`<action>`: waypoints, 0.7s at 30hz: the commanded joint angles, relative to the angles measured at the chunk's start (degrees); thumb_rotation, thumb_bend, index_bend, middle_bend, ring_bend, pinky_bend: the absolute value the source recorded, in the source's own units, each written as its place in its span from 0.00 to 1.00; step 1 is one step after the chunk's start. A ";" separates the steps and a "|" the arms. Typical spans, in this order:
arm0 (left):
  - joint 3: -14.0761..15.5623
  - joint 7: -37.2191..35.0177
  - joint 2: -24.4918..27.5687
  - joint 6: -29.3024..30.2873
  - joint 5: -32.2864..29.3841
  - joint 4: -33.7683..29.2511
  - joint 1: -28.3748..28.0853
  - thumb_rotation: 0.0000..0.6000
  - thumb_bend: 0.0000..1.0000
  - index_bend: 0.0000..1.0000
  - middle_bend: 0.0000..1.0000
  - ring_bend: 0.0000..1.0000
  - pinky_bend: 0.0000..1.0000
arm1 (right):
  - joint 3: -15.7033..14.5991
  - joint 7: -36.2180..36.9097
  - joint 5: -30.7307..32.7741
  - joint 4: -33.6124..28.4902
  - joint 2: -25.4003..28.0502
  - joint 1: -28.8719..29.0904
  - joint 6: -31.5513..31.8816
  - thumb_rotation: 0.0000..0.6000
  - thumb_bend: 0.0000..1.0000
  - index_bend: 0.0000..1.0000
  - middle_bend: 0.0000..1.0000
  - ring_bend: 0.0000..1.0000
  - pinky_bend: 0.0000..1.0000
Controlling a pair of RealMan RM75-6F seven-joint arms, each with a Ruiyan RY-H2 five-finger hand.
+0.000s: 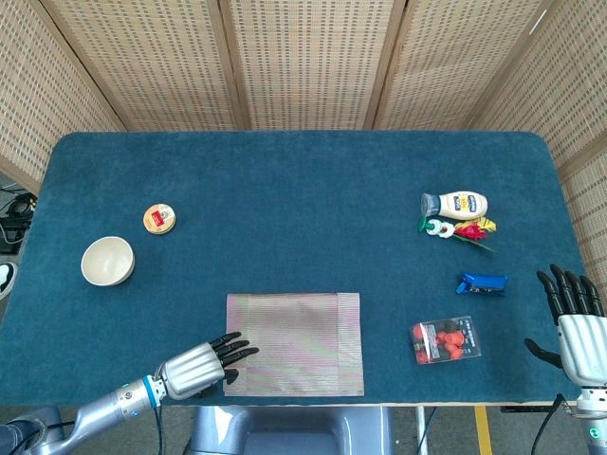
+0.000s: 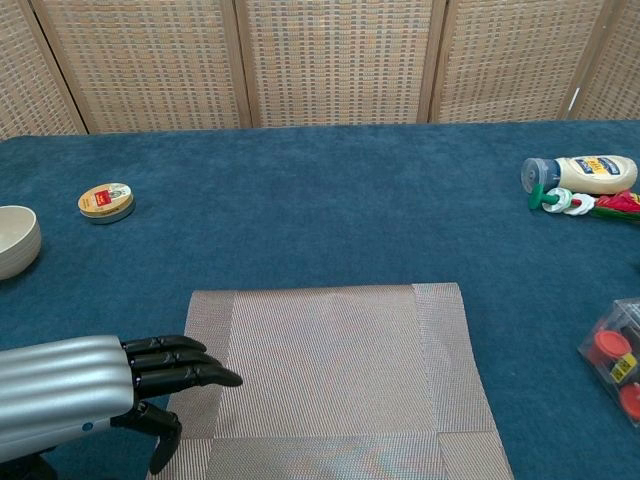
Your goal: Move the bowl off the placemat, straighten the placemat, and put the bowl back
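Head view: bowl (image 1: 107, 261) empty, off placemat (image 1: 295, 343); left hand (image 1: 204, 365) and right hand (image 1: 575, 318) spread, holding nothing.

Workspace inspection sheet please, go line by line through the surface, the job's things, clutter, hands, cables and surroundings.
Surface: blue felt table, flat.
Job's things: bowl off the mat, at the table's left edge; placemat flat at the front edge, looks square to it.
Clutter: round tin; mayonnaise bottle lying down; small colourful toys; blue clip; clear box of red pieces.
Hands: left hand holds nothing, fingertips at the placemat's left edge; right hand open, level, off the table's right side.
Cables: dark cables on the floor, far left.
Surroundings: woven screen panels behind.
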 commanded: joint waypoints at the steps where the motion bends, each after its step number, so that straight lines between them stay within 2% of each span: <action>1: 0.46 0.66 -0.72 0.81 -0.03 1.35 0.26 1.00 0.36 0.47 0.00 0.00 0.00 | -0.01 0.00 0.01 -0.01 0.01 -0.02 0.02 1.00 0.00 0.05 0.00 0.00 0.00; 14: 1.40 1.89 -3.01 2.20 -0.06 3.96 0.12 1.00 0.37 0.47 0.00 0.00 0.00 | -0.01 -0.02 0.13 -0.09 0.08 0.04 -0.21 1.00 0.00 0.06 0.00 0.00 0.00; 21: 1.84 1.95 -3.55 2.16 -0.87 3.94 0.02 1.00 0.41 0.47 0.00 0.00 0.00 | -0.06 0.23 0.04 -0.17 0.22 0.02 -0.18 1.00 0.00 0.06 0.00 0.00 0.00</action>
